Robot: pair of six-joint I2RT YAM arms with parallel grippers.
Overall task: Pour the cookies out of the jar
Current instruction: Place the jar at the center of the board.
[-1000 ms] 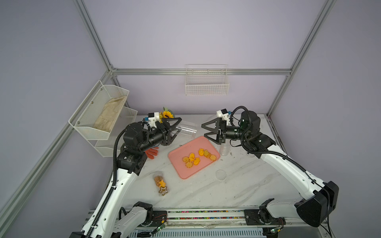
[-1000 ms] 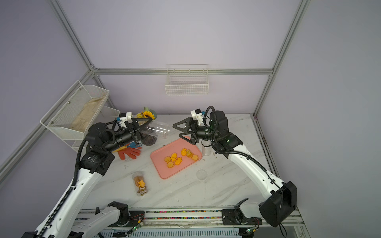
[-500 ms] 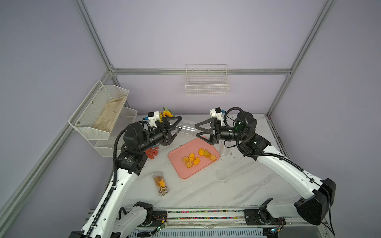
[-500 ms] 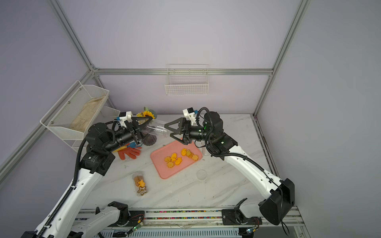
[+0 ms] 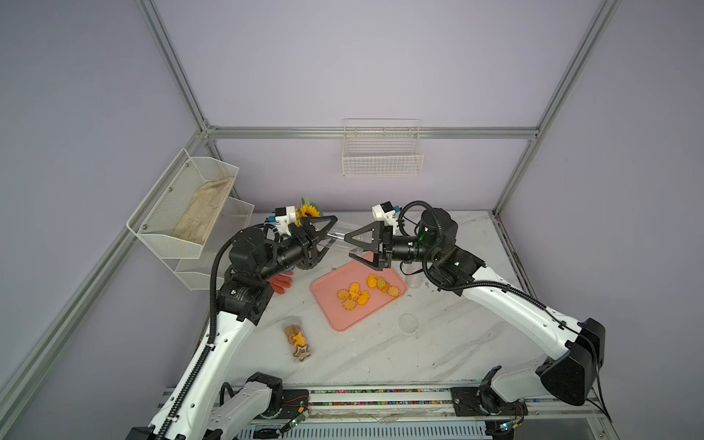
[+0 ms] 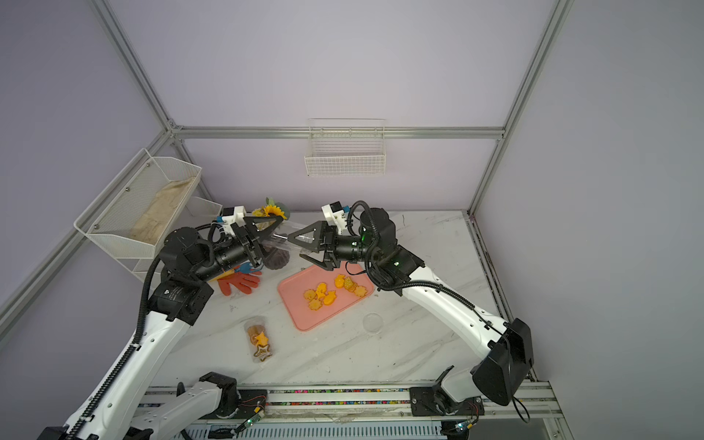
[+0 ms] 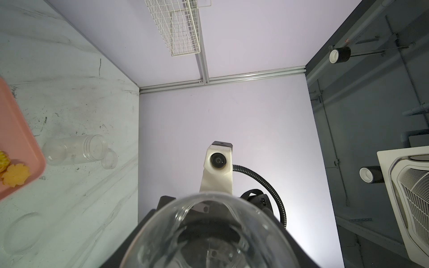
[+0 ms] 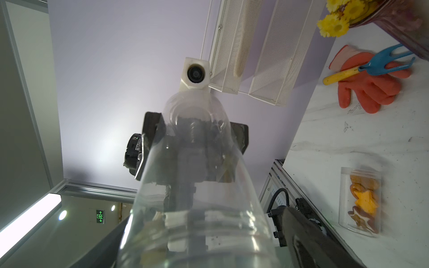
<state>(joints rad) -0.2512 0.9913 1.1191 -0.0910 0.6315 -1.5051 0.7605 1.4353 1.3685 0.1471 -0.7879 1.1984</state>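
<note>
**Fig.** Bimanual rig with the jar held in mid-air. The left gripper (image 5: 332, 233) is clamping the rounded base end of a clear cylindrical plastic jar (image 8: 197, 190). It is holding the jar roughly horizontal above the white marble-pattern tabletop (image 5: 438, 343), threaded mouth pointing toward the right arm. The jar is looking empty.

The right gripper (image 5: 357, 250) is facing it w/ jaws standing apart, one on either side of the jar's mouth end. In the right wrist view a gap is showing betw. the jar wall and one finger, so no grip is evident.

The cookies (image 5: 362, 298), small flat orange-yellow biscuits in flower and animal shapes, are lying loose in a cluster. They are resting on a pink rectangular plastic tray (image 5: 327, 306), which is sitting on the table just below the two grippers.

Other items:
- A second clear plastic jar (image 7: 74, 150) is standing upright just beside the tray, on the right-arm side, w/ a small clear cap (image 7: 109, 160) near it.
- A round clear lid (image 5: 408, 323) is lying flat near the tray.
- A clear pouch (image 5: 297, 341), holding an orange star and brown biscuits, is lying in front of the left arm, apart from the tray.
- An orange rubber glove (image 6: 238, 284) is lying under the left arm, w/ a blue-and-yellow hand rake (image 8: 371, 67) resting on it.
- A yellow sunflower bouquet (image 5: 308, 210) is standing at the back.
</note>
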